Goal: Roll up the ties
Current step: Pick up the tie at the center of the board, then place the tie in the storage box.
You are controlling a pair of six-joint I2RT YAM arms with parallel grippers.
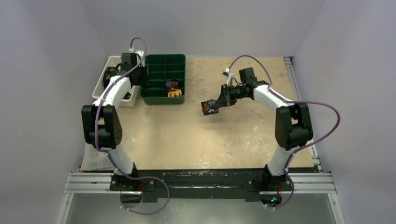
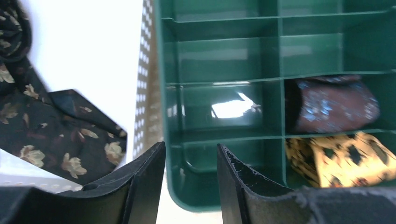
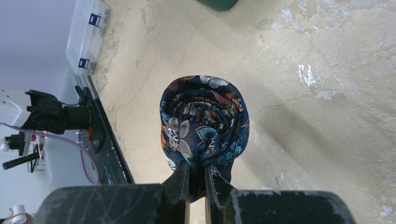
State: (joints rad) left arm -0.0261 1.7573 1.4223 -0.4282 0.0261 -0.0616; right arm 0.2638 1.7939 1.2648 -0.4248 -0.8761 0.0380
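Observation:
My right gripper (image 3: 196, 169) is shut on a rolled dark navy tie with a multicoloured floral print (image 3: 203, 121) and holds it above the table (image 1: 210, 108). My left gripper (image 2: 190, 154) is open and empty, over the near left corner of the green divided tray (image 2: 224, 60). A rolled brown tie (image 2: 334, 103) and a rolled yellow tie (image 2: 343, 159) sit in two tray compartments. An unrolled black-and-gold floral tie (image 2: 56, 130) lies in the white basket (image 1: 106, 78) to the left.
The green tray (image 1: 163, 78) stands at the back left beside the white basket. A clear plastic box (image 3: 86, 35) sits at the table's edge in the right wrist view. Purple cables loop from both arms.

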